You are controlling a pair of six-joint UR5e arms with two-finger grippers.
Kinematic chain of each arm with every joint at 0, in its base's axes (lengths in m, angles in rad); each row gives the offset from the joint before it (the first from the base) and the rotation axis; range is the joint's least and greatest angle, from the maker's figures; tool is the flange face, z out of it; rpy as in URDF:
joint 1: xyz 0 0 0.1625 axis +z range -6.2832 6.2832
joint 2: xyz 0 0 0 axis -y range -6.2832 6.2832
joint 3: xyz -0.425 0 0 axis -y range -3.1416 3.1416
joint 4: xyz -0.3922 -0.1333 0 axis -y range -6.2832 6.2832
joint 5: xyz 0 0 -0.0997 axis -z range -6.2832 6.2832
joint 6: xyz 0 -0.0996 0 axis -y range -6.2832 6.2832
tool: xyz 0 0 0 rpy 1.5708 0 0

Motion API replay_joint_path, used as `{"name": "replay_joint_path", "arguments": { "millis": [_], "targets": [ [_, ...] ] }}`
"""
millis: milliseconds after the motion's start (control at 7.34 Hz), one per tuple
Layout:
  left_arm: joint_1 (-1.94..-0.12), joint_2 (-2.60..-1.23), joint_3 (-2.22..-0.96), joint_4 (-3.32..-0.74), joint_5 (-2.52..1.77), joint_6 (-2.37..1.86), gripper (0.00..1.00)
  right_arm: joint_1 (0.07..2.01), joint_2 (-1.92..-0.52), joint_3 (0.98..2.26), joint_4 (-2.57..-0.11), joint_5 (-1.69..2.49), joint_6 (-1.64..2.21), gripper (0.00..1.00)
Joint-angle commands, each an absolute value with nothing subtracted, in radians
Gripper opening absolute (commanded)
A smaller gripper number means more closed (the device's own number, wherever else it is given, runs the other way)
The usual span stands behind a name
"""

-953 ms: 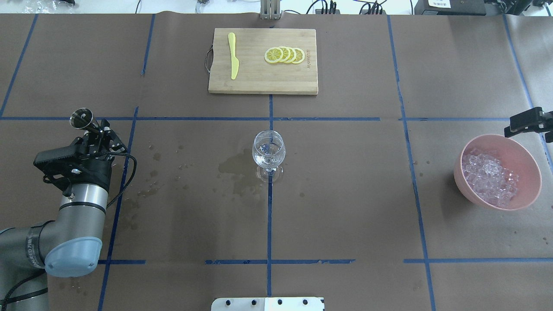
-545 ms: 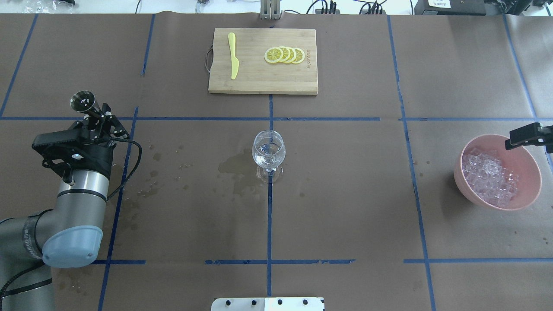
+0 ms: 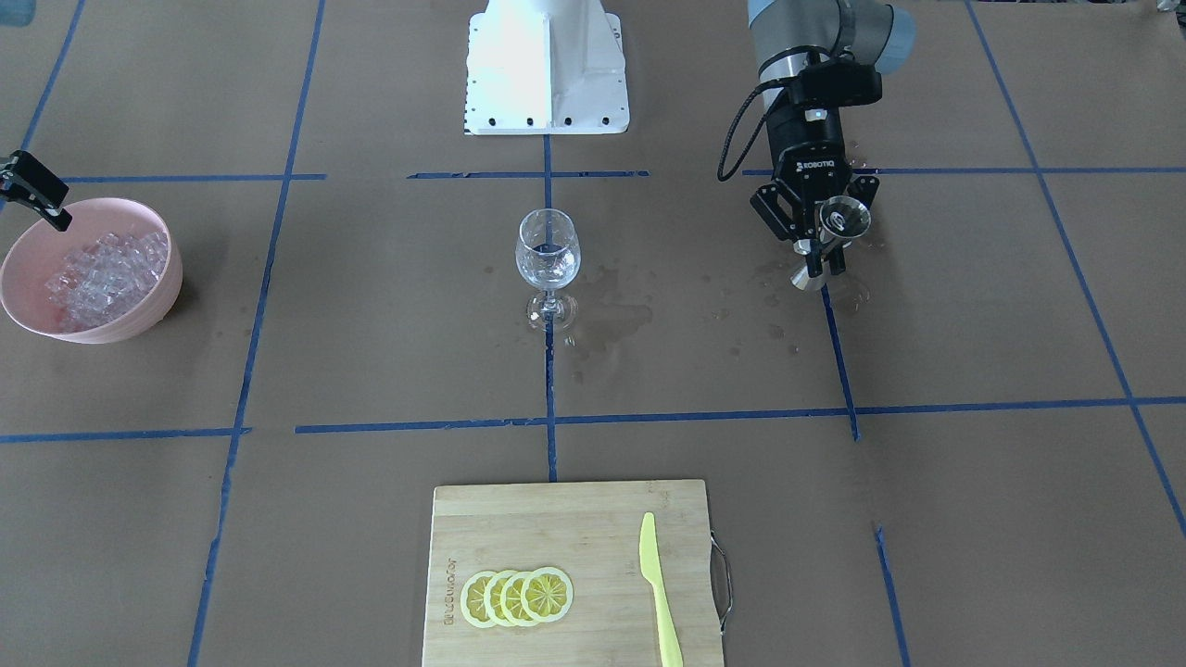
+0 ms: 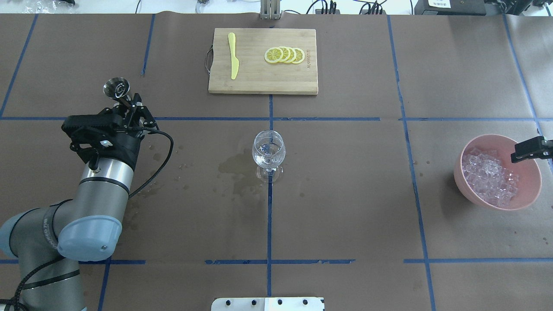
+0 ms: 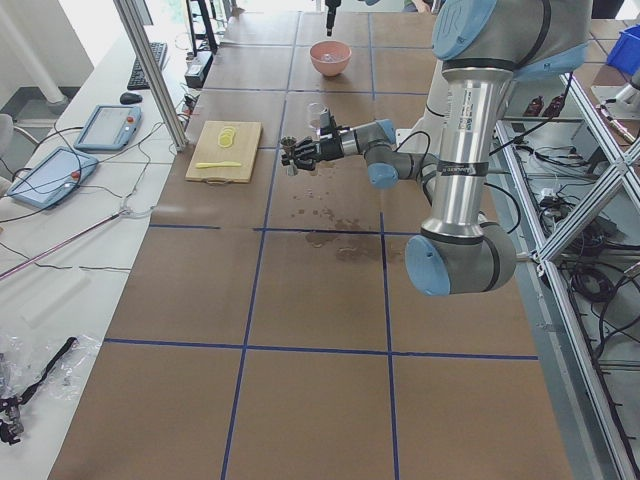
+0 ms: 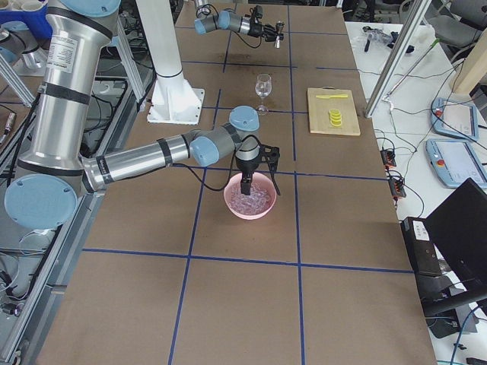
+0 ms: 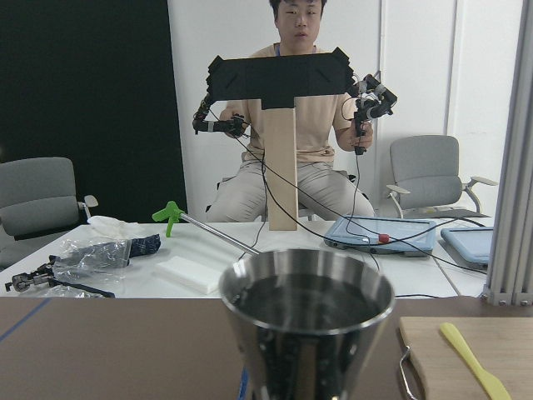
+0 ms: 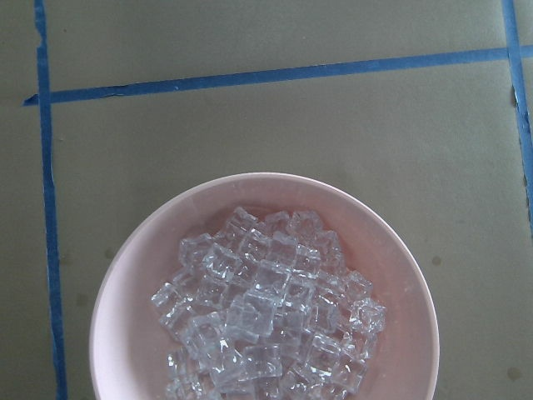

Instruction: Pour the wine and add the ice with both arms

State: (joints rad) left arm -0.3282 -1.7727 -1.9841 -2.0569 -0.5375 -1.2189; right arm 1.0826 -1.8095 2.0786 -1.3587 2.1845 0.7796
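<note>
The cup is shiny, smooth metal and the wine glass is clear, glossy glass. Dull brown paper covers the tabletop, and the board is pale wood. The ice looks glassy and glinting in a smooth, matt pink bowl.

left fingers closed, right arm outstretched

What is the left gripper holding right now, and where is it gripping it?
The left gripper holds a steel jigger by its narrow waist.
</note>
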Motion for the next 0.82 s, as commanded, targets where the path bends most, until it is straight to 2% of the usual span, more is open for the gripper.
{"name": "replay_joint_path", "arguments": {
  "millis": [0, 409, 681],
  "targets": [
    [-0.327, -1.87, -1.986, -2.059, -0.604, -1.096, 0.0, 1.065, -1.812, 2.063, -1.35, 2.18, 0.781, 1.0],
    [-0.302, -1.974, -1.977, -2.054, -0.609, -0.964, 0.0, 1.042, -1.812, 2.051, -1.33, 2.165, 0.782, 1.0],
    [-0.278, -1.99, -1.973, -2.052, -0.609, -0.873, 0.0, 1.037, -1.828, 2.025, -1.275, 2.158, 0.782, 1.0]
  ]
}}
